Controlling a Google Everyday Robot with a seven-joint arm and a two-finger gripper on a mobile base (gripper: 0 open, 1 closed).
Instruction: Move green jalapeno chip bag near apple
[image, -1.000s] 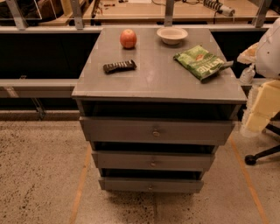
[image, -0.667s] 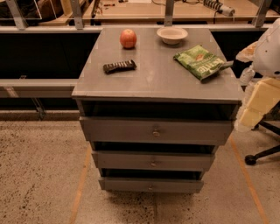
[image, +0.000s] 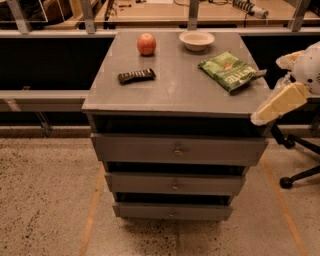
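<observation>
- The green jalapeno chip bag (image: 230, 71) is seen lying flat on the right side of the grey cabinet top (image: 170, 95), near the right edge, with one corner pointed toward that edge.
- The bag is not held or touched by anything.
- The apple (image: 146, 44) is set upright at the back left of the top, well apart from the bag.
- A shallow white bowl (image: 196, 40) is placed at the back, between apple and bag, just behind the bag's far corner and not touching it.
- A dark snack bar (image: 136, 76) is laid in front of the apple, left of centre.
- The gripper (image: 274, 106) is found at the right of the view, off the top, just beside the cabinet's front right corner and higher than the bag; nothing is seen held by it, and how far open it is cannot be told.
- Three drawers (image: 177, 150) are stacked below the top, each pulled slightly out.
- A chair base (image: 300, 172) is seen on the speckled floor (image: 45, 200) to the right.
</observation>
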